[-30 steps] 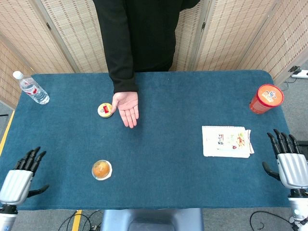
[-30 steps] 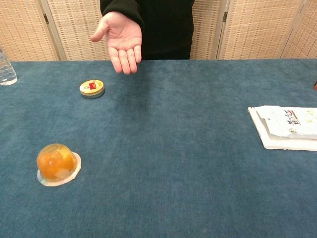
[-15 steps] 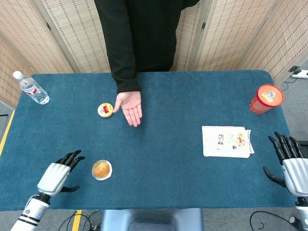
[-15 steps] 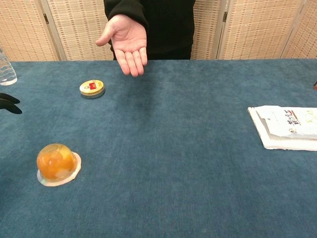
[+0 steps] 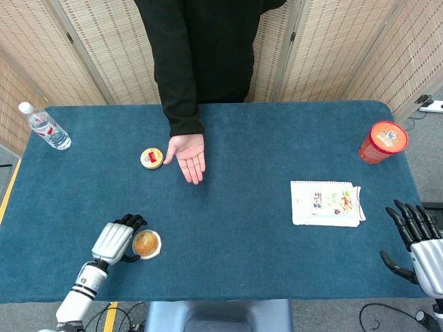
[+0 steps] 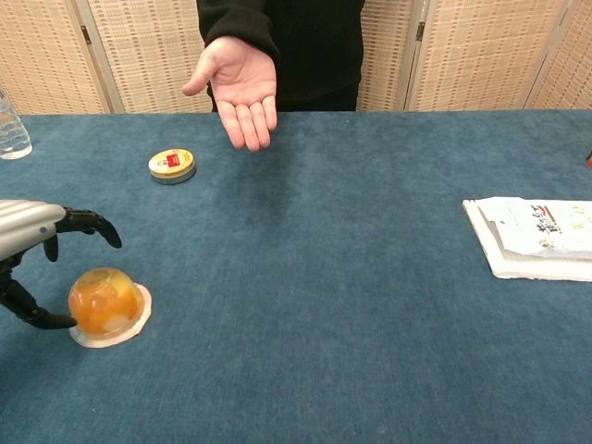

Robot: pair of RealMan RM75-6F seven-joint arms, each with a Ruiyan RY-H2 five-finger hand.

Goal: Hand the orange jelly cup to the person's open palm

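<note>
jelly cup with orange filling sits dome up on the blue table, near the front edge. all places below are given from this cup. the left hand is just beside it on the left, fingers spread and curved above and around the cup side, thumb low next to the rim; the hand grasps nothing and contact with the cup i cannot tell. the person's open palm is held up behind the cup and a little to the right, well apart. a small yellow tin lies behind the cup, near the palm. the right hand is far to the right at the table corner, fingers apart, holding nothing. a white packet lies to the right.
</note>
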